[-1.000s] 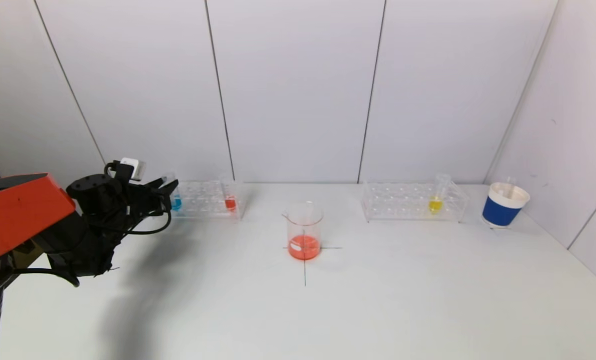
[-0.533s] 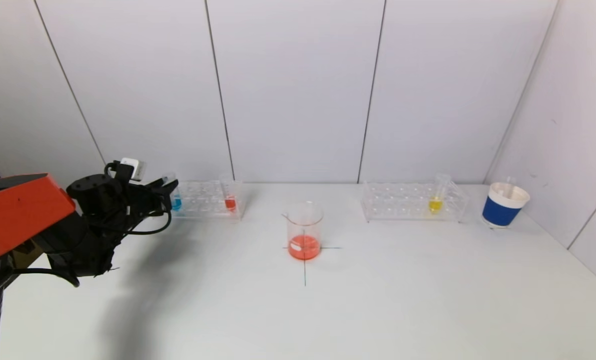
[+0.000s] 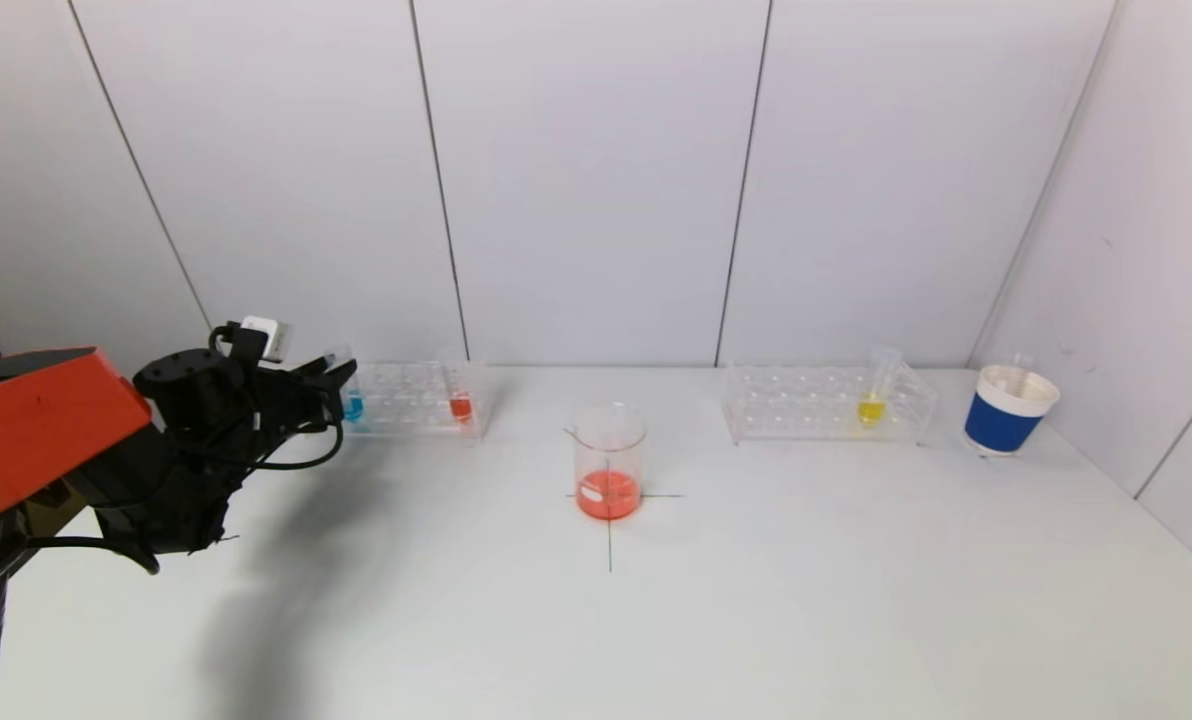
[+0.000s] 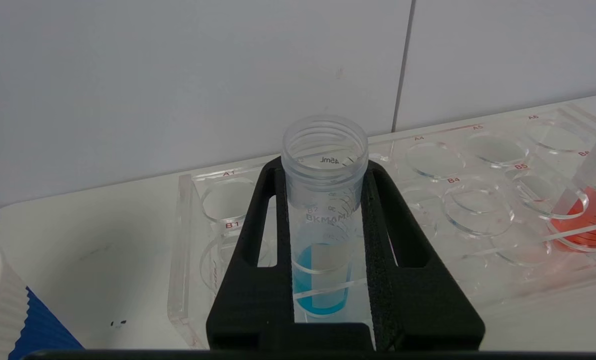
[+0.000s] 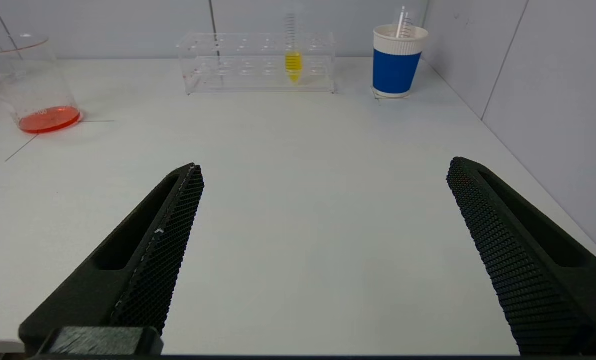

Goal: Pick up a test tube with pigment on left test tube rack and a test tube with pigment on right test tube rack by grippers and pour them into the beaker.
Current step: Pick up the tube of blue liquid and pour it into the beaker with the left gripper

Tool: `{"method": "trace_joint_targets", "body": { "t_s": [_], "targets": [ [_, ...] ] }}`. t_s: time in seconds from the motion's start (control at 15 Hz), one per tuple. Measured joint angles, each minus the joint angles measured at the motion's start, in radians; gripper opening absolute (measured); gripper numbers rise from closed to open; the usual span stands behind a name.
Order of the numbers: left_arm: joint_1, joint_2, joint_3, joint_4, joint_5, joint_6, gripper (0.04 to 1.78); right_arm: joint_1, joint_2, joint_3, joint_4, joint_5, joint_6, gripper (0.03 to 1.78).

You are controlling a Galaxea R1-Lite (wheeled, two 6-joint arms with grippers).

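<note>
My left gripper [image 3: 336, 372] [image 4: 323, 172] is shut on the test tube with blue pigment [image 4: 323, 210] [image 3: 351, 405], which stands upright in the left test tube rack [image 3: 411, 400] [image 4: 478, 200] at its left end. A tube with red pigment [image 3: 460, 405] [image 4: 585, 220] stands at that rack's other end. The beaker [image 3: 608, 462] [image 5: 33, 85], holding red liquid, sits at the table's centre. The right test tube rack [image 3: 826, 405] [image 5: 238, 62] holds a tube with yellow pigment [image 3: 870, 405] [image 5: 293, 62]. My right gripper [image 5: 323, 170] hangs open over bare table near the front, out of the head view.
A blue and white paper cup [image 3: 1011, 410] [image 5: 397, 61] stands right of the right rack, near the side wall. Another such cup [image 4: 8, 310] shows beside the left rack in the left wrist view. The back wall rises just behind both racks.
None beyond the left gripper's fingers settling slightly tighter on the blue tube; arms and tubes stay where they were.
</note>
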Motion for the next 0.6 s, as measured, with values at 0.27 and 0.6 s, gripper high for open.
{"method": "trace_joint_targets", "body": {
  "t_s": [0.27, 0.6],
  "targets": [
    [0.000, -0.003, -0.003, 0.003, 0.001, 0.000, 0.43, 0.000, 0.000, 0.000, 0.000, 0.000, 0.000, 1.77],
    [0.000, -0.031, -0.007, 0.007, 0.001, -0.001, 0.43, 0.000, 0.000, 0.000, 0.000, 0.000, 0.000, 1.77]
  ]
}}
